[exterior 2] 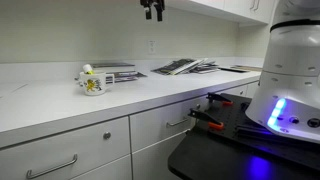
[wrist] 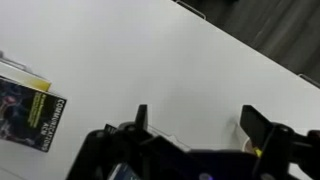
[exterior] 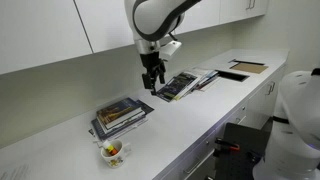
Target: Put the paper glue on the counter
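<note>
The paper glue [exterior 2: 87, 70] appears as a small pale stick poking out of a small white cup [exterior 2: 93, 84] on the counter [exterior 2: 40, 100]. In an exterior view [exterior: 113, 149] it shows a red end inside the cup [exterior: 112, 155]. My gripper [exterior: 152, 80] hangs open and empty above the counter [exterior: 190, 115], between two groups of books and well away from the cup. It sits at the top edge of an exterior view [exterior 2: 152, 10]. In the wrist view my open jaws [wrist: 198, 125] frame mostly bare white counter [wrist: 150, 60].
A stack of books [exterior: 122, 115] lies near the cup and shows in the wrist view [wrist: 25, 105]. More books [exterior: 185, 84] are spread further along, then a dark board [exterior: 245, 68]. White wall cabinets hang above. The counter's front edge drops to drawers [exterior 2: 150, 125].
</note>
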### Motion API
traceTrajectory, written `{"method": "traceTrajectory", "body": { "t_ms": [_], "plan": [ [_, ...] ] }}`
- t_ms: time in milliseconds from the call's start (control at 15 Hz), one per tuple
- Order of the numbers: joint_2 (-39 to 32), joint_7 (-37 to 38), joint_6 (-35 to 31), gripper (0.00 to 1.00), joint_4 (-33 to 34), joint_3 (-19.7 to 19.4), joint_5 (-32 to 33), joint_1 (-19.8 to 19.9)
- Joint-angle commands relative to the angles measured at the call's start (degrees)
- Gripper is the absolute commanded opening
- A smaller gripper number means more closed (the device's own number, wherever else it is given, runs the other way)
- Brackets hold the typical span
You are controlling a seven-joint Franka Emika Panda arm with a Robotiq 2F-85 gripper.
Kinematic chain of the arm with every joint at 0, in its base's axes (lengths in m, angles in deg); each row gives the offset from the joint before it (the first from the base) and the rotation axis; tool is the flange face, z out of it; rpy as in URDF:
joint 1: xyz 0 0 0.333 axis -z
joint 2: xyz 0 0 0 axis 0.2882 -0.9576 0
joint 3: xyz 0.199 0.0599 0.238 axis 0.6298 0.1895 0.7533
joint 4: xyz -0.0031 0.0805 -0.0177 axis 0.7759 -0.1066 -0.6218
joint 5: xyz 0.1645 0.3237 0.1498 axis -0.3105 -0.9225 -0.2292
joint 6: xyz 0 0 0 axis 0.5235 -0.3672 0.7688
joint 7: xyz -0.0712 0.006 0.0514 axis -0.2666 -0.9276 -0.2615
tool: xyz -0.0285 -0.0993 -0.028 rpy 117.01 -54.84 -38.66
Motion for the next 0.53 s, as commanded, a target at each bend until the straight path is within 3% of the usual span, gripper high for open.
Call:
{"method": "traceTrajectory", "body": {
  "t_ms": [0, 267, 467],
  "plan": [
    [0.0, 0.0, 0.2, 1.00, 0.2, -0.1, 0.0, -0.1],
    [0.0, 0.0, 0.2, 1.00, 0.2, -0.1, 0.0, -0.1],
    [-4.4, -3.8, -4.7, 1.00, 1.2, 0.3, -1.5, -2.2]
  ]
}}
